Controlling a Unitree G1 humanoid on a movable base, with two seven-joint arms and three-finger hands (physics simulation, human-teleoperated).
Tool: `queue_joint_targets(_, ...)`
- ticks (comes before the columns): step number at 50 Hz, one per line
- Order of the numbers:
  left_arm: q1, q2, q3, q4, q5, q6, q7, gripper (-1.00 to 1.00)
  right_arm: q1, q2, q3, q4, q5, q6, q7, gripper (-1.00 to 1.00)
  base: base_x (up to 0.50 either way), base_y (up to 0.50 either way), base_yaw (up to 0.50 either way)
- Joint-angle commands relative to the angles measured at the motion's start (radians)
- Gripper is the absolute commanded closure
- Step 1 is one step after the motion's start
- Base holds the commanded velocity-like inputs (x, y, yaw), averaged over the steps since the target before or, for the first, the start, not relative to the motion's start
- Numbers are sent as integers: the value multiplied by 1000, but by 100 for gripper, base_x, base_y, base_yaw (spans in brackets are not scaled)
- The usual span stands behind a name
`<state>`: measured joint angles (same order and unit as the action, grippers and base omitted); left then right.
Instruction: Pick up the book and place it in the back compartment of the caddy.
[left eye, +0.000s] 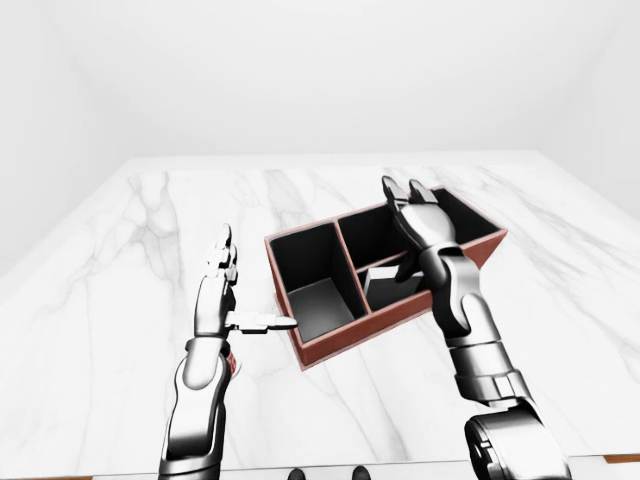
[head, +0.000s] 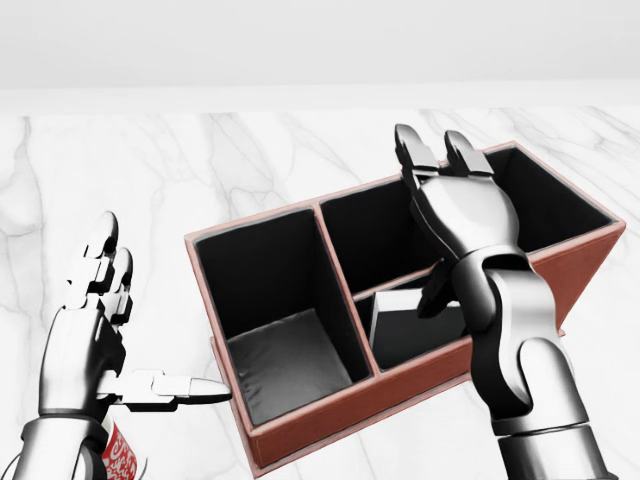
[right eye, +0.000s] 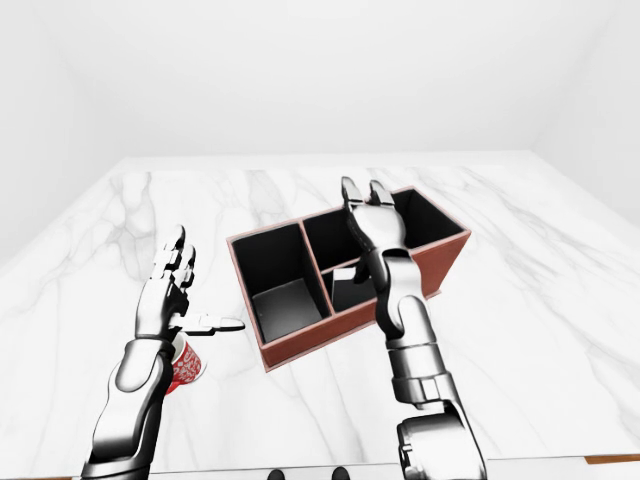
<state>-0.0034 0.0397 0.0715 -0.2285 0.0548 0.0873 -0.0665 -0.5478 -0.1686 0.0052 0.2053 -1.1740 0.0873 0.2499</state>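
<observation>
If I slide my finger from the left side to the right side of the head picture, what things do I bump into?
Left hand with the red cup beneath it → the caddy's big empty pocket → the white book in the small pocket → right hand raised open above the caddy.

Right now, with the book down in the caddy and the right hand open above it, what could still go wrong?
The book seems to lean in the lower middle compartment of the caddy, not the one beyond the divider, so placement may be wrong. The right hand hovers over the rim; withdrawing could nudge it. The left hand hangs open over a red cup.
</observation>
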Motion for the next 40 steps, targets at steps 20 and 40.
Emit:
queue_joint_targets(20, 2, 0, 2, -16, -2, 0, 0, -100, 104, 23, -62, -581, 141, 0, 269, -100, 0, 0, 0)
queue_joint_targets(40, 0, 1, 4, -18, -3, 0, 0, -100, 228, 16, -125, -892, 248, 0, 307, -100, 0, 0, 0)
